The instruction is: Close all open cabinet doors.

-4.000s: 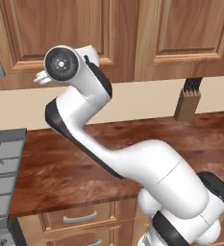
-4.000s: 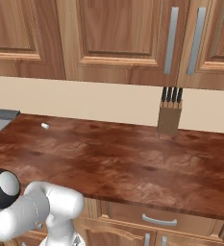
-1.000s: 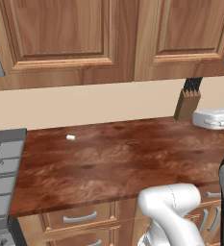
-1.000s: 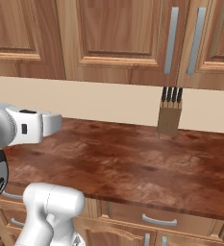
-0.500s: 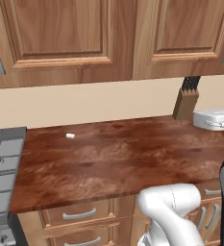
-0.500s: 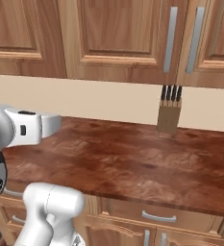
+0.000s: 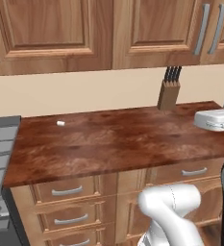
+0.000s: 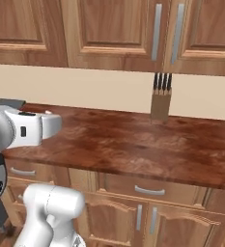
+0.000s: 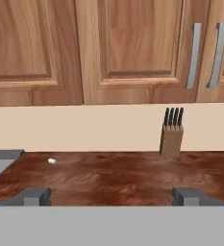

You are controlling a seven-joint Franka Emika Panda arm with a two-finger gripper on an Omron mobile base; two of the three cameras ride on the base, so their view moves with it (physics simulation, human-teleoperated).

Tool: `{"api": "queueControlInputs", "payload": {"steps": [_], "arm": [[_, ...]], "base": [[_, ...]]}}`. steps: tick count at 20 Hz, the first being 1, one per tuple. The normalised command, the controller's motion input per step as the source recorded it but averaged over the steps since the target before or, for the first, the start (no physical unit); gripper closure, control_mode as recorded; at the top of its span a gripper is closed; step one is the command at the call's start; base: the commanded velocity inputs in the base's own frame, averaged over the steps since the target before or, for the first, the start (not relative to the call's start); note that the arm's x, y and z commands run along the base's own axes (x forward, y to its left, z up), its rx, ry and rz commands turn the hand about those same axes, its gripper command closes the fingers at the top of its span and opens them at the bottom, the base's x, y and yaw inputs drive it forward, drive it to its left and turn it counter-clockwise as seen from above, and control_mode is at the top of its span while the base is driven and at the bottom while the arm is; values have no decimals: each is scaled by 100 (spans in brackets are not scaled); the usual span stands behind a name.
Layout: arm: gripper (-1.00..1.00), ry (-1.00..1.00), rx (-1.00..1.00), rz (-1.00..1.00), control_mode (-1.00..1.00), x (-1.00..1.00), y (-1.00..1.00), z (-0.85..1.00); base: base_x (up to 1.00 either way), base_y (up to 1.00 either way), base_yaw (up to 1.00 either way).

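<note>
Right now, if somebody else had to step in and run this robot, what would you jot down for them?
Gripper: open, holding nothing, facing the wall cabinets from in front of the counter.
Cabinet doors: those in sight above the counter all look flush and shut, grey bar handles side by side at the right.
Also there: knife block at the back of the counter, stove corner at its left end.
Done: nothing visibly open here.
Left: check doors beyond these views; I cannot tell if any stay open.

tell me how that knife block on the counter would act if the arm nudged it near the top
The knife block stands tall and narrow on the wooden counter, so a high push would probably tip it rather than slide it. It looks like solid wood, likely fairly heavy and rigid. The dark handles sticking out on top suggest knives could shift or slip out if it fell.
</note>
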Motion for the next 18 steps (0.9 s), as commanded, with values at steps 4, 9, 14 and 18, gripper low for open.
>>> {"api": "queueControlInputs", "payload": {"steps": [4,9,14,18], "arm": [[-100,0,0,0,100,0,0,0],[-100,0,0,0,100,0,0,0],[-100,0,0,0,100,0,0,0],[-100,0,0,0,100,0,0,0]], "base": [[-42,-38,0],[-32,-64,-1],[-28,-67,-1],[-16,-52,1]]}}
